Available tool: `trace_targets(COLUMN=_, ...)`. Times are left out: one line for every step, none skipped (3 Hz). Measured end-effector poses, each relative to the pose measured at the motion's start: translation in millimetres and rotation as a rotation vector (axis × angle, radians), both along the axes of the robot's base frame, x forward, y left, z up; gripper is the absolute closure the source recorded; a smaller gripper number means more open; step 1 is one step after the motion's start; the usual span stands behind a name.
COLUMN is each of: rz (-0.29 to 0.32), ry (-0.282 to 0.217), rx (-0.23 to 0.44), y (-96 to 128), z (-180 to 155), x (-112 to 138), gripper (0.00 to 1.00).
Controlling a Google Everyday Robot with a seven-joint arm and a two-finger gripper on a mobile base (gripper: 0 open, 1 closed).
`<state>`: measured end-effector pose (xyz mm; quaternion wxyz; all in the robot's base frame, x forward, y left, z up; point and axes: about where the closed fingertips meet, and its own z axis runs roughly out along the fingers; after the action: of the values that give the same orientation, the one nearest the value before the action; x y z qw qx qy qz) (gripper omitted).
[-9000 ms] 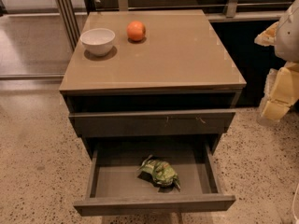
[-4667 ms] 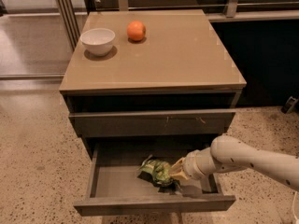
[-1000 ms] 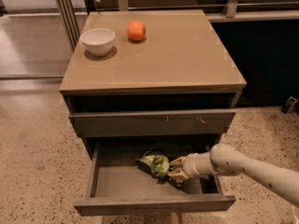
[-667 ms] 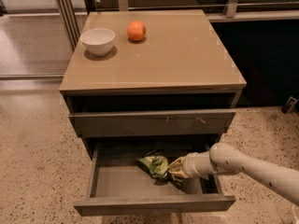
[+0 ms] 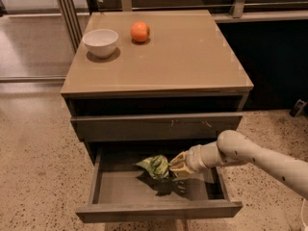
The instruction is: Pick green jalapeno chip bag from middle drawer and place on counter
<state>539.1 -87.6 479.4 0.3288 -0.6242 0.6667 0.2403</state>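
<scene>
Lost the arm [image 5: 269, 160] past the right edge. Could not see the right end of the bag [image 5: 154, 166] behind the gripper [image 5: 175, 166], clamped on it inside the drawer [image 5: 159, 211]. Could not see the drawer's back under the upper front [image 5: 154, 127]. Could not identify the small dark thing [image 5: 299, 108] at far right.

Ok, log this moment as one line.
phase: grasp | gripper: in middle drawer, shut on green jalapeno chip bag | counter: bag not yet placed

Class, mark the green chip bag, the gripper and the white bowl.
green jalapeno chip bag [image 5: 155, 165], camera view, its crumpled foil middle.
gripper [image 5: 173, 167], camera view, midway between its fingertips, inside the open middle drawer [image 5: 120, 189].
white bowl [image 5: 101, 47], camera view, its outer wall.
</scene>
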Motion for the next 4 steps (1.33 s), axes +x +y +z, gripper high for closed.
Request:
trace_targets(rz=0.159, ry=0.016, rx=-0.005, y=19, z=56, x=-16, gripper=1.00)
trace_targets(rz=0.219, ry=0.066, rx=-0.004, y=18, z=58, x=-37, gripper=1.00)
trace_targets(rz=0.219, ry=0.067, rx=-0.004, y=18, z=58, x=-37, gripper=1.00)
trace_targets(rz=0.235, ry=0.041, rx=0.000, y=26, z=79, x=-39, gripper=1.00)
